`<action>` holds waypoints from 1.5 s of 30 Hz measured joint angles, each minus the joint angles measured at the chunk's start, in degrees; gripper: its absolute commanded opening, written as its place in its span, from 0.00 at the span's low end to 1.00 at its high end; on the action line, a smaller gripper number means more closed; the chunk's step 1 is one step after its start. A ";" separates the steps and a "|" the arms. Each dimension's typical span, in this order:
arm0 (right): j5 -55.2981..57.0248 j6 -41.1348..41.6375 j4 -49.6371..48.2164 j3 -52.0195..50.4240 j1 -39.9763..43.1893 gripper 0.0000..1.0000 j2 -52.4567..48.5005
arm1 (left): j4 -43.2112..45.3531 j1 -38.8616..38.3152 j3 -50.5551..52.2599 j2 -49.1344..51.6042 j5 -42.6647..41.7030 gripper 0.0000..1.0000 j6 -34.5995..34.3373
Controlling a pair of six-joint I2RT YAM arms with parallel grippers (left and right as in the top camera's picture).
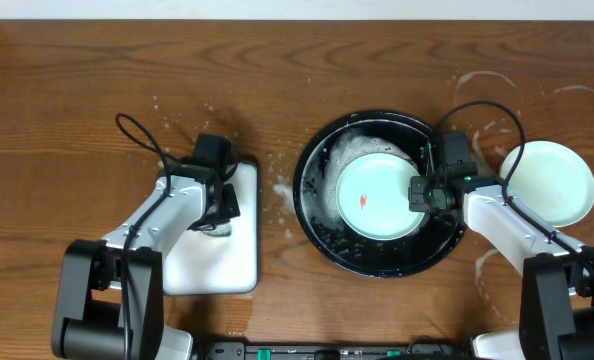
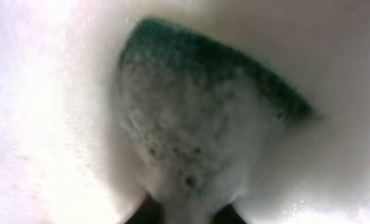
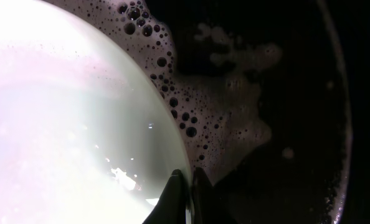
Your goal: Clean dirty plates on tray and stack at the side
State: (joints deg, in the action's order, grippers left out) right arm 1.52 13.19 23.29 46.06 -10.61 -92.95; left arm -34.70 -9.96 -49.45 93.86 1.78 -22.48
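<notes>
we have two arms of the same build. the left arm (image 1: 167,208) wears a smooth white shell with rounded edges along its forward link, black joints and a boxy black wrist block, and a thin black cable (image 1: 142,137) loops out from it. its elbow (image 1: 102,300) is a tall black block. the right arm (image 1: 507,220) matches it, with a white shell, black joints and a black cable (image 1: 482,103) arching over, plus a small green light (image 1: 467,180) on its wrist. the left claw (image 2: 188,214) and the right claw (image 3: 186,193) end in dark, slim, tapered fingertips.
</notes>
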 measured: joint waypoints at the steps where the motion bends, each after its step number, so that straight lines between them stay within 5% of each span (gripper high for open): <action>1: 0.00 0.00 0.00 0.00 0.00 0.01 0.00 | -0.57 0.00 -0.17 0.04 -0.07 0.07 0.24; 12: 0.00 0.00 0.00 0.00 0.00 0.01 0.00 | -15.89 0.00 -11.76 -1.18 -0.13 0.07 0.46; 26: 0.00 0.00 -0.11 0.00 0.00 0.01 0.00 | -18.53 0.00 -14.10 -4.94 -0.39 0.07 1.79; 34: -0.28 -0.02 -0.39 0.00 0.00 0.01 0.00 | -13.49 -3.54 -14.12 -4.94 -9.16 0.08 1.99; 45: -1.14 -0.85 -0.46 0.00 0.00 0.01 -0.02 | 3.30 -21.16 -22.97 -1.09 -18.60 0.08 -2.29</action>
State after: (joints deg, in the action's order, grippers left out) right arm 0.38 12.34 22.83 46.06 -10.61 -92.97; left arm -31.40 -31.11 -72.42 92.77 -16.82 -24.77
